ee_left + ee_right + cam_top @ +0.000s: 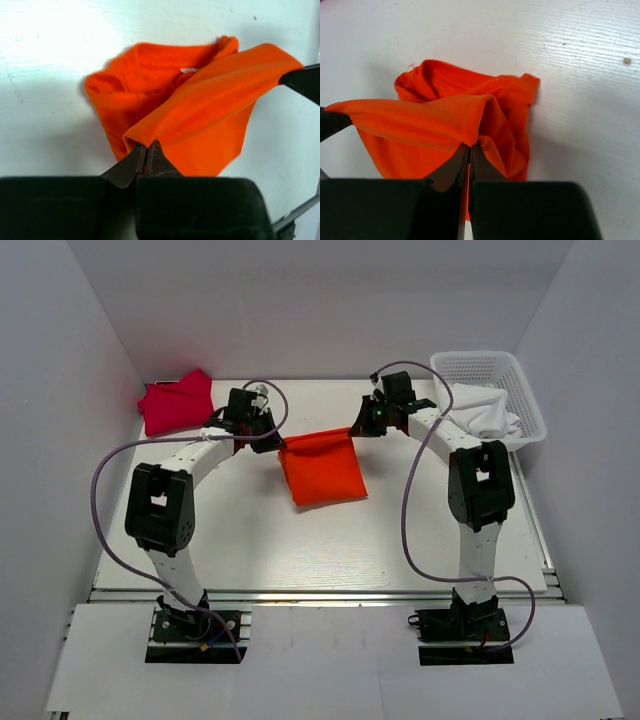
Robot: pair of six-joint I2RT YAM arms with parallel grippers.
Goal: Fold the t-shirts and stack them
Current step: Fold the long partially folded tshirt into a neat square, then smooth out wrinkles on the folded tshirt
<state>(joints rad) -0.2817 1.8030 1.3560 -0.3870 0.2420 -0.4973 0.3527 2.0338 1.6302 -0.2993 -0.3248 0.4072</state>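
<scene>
Stretching between the arms, the orange t-shirt [322, 468] is lifted along its far edge. The left pincer [270, 443] is clamped shut on one upper corner and the right pincer [360, 430] on the other, while its lower part rests mid-table [300, 550]. The crimson-pink t-shirt [176, 402] lies folded in the table's far left corner. A basket [490, 365] with white cloth [485, 412] sits far right. Plain table surface shows between the shirt's near edge and the arm bases.

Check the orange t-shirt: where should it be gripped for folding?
Probably its two far corners, one per arm, approached from the outer sides. The orange t-shirt has its far edge pulled straight between the left gripper and right gripper, jaws shut on fabric, the rest draping onto the table.
</scene>
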